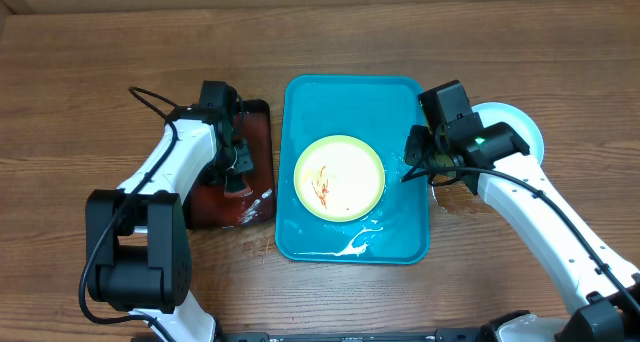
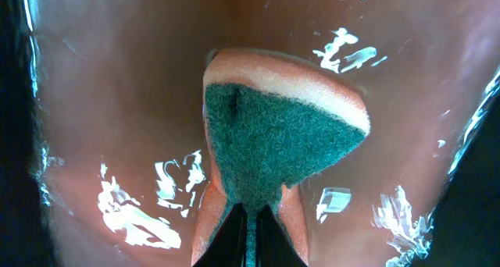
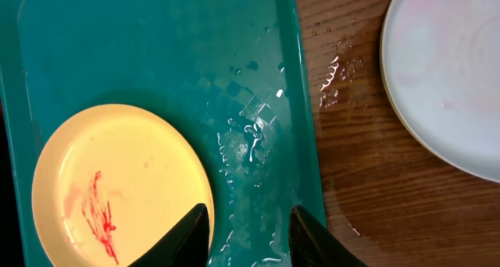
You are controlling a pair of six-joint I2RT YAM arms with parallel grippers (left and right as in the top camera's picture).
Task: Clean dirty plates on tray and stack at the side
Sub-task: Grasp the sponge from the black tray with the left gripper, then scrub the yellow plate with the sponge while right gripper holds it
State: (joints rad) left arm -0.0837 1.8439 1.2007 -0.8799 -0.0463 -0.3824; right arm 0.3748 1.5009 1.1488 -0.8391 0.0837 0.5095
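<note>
Overhead: the smeared plate [image 1: 339, 177] lies in the tray [image 1: 400, 112]; a second plate [image 1: 522, 122] sits on the table [image 1: 100, 42] beside it. Left wrist: the left gripper [image 2: 250, 212] pinches a sponge [image 2: 273, 138]. Right wrist: the right gripper [image 3: 250, 224] hangs over the tray, jaws spread, empty.
</note>
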